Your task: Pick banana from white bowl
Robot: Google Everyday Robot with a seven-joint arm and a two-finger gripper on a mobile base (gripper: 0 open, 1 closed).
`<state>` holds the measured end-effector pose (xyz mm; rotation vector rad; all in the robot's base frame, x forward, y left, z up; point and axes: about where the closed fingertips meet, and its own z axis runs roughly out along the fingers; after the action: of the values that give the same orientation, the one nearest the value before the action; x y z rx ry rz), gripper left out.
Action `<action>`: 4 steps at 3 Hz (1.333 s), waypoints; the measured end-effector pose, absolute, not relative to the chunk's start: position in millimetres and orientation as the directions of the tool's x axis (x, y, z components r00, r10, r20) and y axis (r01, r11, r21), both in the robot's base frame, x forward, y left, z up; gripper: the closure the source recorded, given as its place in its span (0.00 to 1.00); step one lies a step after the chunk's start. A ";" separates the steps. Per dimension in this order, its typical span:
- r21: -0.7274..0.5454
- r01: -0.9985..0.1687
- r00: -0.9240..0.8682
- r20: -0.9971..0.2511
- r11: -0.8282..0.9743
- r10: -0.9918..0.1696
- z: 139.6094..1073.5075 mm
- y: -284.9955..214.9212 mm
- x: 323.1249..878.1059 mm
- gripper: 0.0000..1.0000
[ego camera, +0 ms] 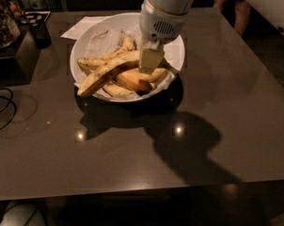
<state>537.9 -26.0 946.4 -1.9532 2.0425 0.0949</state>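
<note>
The white bowl (83,44), lined with crinkled paper, stands on the dark table at the back centre. The banana (106,72), long, yellow and brown-speckled, lies across the bowl from the front left rim up toward the right. My gripper (151,61) hangs down into the bowl's right half, just short of the banana's right end, and leaves that end in view. A shorter speckled banana (98,61) lies behind it, and a stubby yellow one (132,81) lies in front, below the gripper.
A sheet of paper (78,28) lies behind the bowl. A dark box (38,32) and clutter stand at the back left. A black cable (3,108) lies at the left edge. The table's front edge (132,189) runs across the bottom.
</note>
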 end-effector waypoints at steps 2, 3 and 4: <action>-0.203 -0.972 -0.078 -0.205 0.120 -0.976 971.7 -8.5 492.2 1.00; -0.181 -0.976 -0.082 -0.216 0.122 -0.973 979.6 -3.6 485.5 1.00; -0.131 -0.977 -0.135 -0.243 0.170 -0.961 983.5 -6.9 467.6 1.00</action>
<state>467.6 -6.9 983.5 -1.8634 2.1795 0.0856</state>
